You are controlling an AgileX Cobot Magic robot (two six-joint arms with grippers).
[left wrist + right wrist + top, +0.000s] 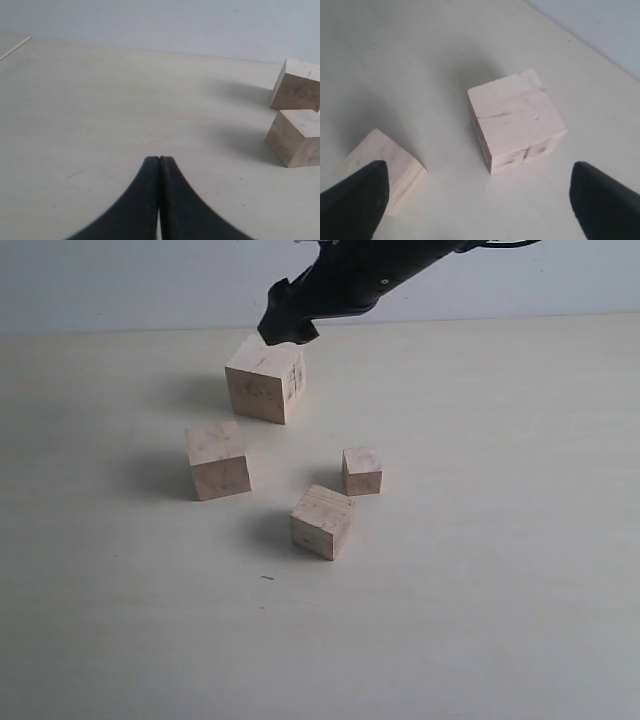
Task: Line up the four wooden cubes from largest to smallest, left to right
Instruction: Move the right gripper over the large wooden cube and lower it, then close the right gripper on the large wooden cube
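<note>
The right hand [477, 167] hangs spread wide over the scuffed largest cube [265, 378], gripping nothing. The left hand [159, 161] is pressed together low over the table [500, 620]. In front of the largest cube, the second-largest cube [217, 460], third cube [322, 521] and smallest cube [362, 471] stand apart.

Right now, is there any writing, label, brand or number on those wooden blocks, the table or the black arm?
None: no readable text in any view.
The largest cube bears only dark scuffs, not letters.
The other three cubes, the table and the black arm show no lettering.
</note>
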